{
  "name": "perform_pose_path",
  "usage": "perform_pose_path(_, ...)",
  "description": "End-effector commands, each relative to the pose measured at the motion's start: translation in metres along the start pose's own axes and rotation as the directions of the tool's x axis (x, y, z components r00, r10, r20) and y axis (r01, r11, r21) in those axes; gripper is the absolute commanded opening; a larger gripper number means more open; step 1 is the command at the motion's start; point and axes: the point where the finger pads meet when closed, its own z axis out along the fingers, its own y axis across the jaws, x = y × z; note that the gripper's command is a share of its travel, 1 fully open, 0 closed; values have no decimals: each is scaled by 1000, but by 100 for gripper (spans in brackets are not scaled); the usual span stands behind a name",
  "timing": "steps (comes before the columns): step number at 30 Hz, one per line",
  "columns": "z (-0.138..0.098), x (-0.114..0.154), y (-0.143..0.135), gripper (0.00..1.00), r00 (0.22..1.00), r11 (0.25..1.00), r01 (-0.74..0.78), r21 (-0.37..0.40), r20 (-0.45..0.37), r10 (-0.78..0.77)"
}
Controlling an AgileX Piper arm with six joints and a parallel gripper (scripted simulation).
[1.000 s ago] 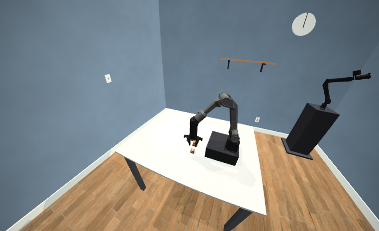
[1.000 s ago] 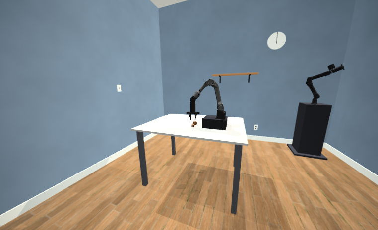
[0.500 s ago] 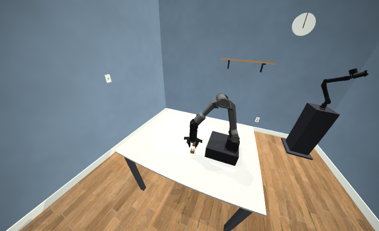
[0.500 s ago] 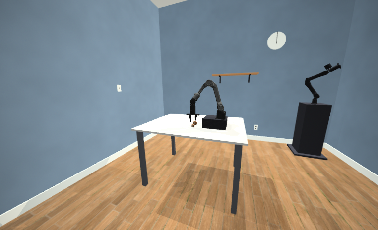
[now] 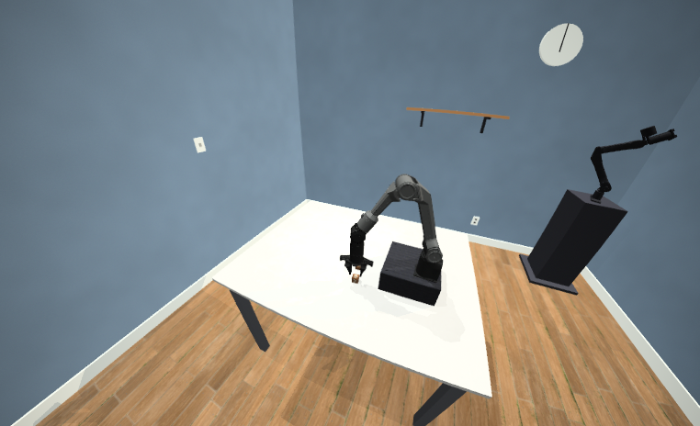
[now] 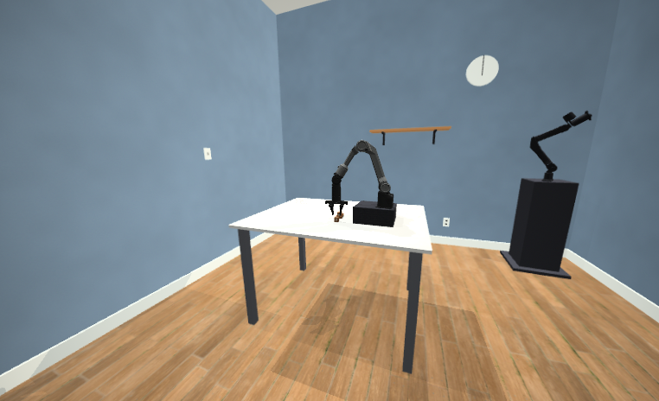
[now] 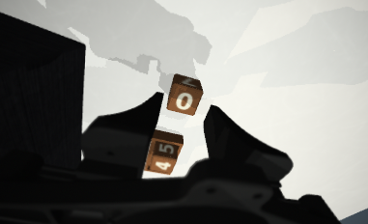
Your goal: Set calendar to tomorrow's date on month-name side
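Observation:
My gripper (image 5: 356, 273) (image 6: 336, 213) (image 7: 184, 108) points down above the table, open, with nothing held between its fingers. A brown cube (image 5: 355, 278) (image 6: 336, 219) (image 7: 184, 100) stands apart on the table. In the wrist view it shows a white 0 on its lit face and part of another digit on its dark face, and appears in line with the gap between the fingertips. Another brown piece (image 5: 358, 267) (image 7: 164, 154) lies in front of it, showing a 5 and a 4, partly hidden by a finger. The tray and month name cannot be made out.
The white table (image 5: 288, 264) (image 6: 292, 219) carries the black base block (image 5: 408, 285) (image 6: 372, 215) (image 7: 33, 97) of the arm, close beside the brown pieces. A second, small black arm (image 5: 602, 163) (image 6: 541, 151) stands on a dark pedestal away from the table.

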Motion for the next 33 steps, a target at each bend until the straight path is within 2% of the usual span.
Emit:
perform_pose_path(1,3,1,1,59,1000,1000,-1,-2,-1,1)
perform_pose_path(33,6,1,0,59,1000,1000,-1,0,-1,1)
